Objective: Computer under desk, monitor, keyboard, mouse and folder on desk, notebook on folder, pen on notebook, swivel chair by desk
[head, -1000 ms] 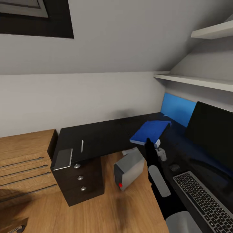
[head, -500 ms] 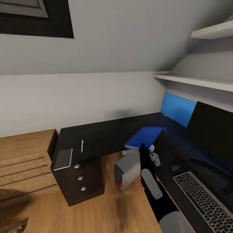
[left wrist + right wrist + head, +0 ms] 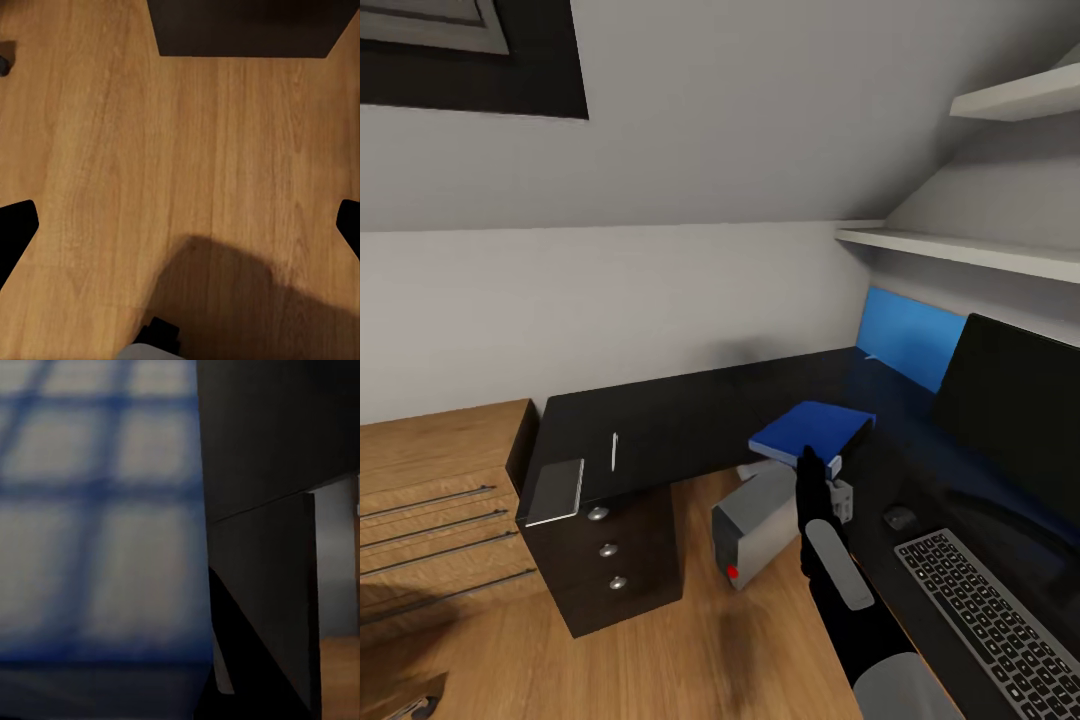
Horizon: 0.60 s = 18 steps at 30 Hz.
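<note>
Head view: right arm reaches forward over the inner edge of the desk (image 3: pixel 690 420). Right gripper (image 3: pixel 838 482) holds the folder (image 3: pixel 810 432) by its near corner; fingers pinched on that corner. Folder sits slightly tilted just above the glossy black top, near the inner corner of the L; whether it touches the top I cannot tell. Right wrist view: blurred blue surface of the folder (image 3: pixel 97 510) very close to the camera, dark desk panel beside it.

Monitor (image 3: pixel 1015 420) stands on the right wing of the desk, black screen toward the robot. Keyboard (image 3: pixel 985 620) lies in front of it at the near right edge. Small dark mouse (image 3: pixel 900 518) lies between keyboard and folder, apart from both.

Notebook (image 3: pixel 556 490) lies at the near left corner of the desk, above the drawer unit with round knobs. Pen (image 3: pixel 614 452) lies just beside it, further in from the edge, not touching.

Computer (image 3: pixel 760 522) sits tilted on the wooden floor (image 3: pixel 660 660) under the inner corner of the desk, red dot facing out.

Left wrist view: bare floor (image 3: pixel 180 165), dark fingertips (image 3: pixel 15 225) at both sides of the picture, spread wide, nothing between them.

Light wooden drawer chest (image 3: pixel 430 500) stands against the desk's left end.
</note>
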### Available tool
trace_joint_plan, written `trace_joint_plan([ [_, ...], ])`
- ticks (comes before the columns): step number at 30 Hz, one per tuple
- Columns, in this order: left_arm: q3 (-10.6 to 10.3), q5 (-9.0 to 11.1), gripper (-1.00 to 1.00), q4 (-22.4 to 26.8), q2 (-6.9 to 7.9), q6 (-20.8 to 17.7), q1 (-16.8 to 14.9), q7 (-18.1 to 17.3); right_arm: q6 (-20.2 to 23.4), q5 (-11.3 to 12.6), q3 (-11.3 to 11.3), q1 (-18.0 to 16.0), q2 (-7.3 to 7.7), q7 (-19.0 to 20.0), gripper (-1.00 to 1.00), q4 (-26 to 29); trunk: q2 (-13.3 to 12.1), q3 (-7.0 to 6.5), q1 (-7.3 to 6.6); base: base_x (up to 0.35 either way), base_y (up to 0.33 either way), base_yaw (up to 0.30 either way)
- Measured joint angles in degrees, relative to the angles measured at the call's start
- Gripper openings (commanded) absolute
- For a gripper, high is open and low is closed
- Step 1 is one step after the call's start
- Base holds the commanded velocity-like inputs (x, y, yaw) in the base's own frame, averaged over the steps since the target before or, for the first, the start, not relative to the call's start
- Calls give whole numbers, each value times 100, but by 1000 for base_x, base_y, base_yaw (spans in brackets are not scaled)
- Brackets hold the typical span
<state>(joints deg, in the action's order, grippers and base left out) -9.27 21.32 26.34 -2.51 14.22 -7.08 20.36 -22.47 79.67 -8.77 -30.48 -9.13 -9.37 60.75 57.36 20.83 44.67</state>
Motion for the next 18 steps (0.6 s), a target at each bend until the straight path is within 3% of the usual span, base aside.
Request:
trace_joint_plan([
  [18, -2, -8, 100, -4, 0, 3, 0, -1, 9, -1, -8, 11, 14, 46, -100, -13, 0, 0, 0, 0, 0, 0],
])
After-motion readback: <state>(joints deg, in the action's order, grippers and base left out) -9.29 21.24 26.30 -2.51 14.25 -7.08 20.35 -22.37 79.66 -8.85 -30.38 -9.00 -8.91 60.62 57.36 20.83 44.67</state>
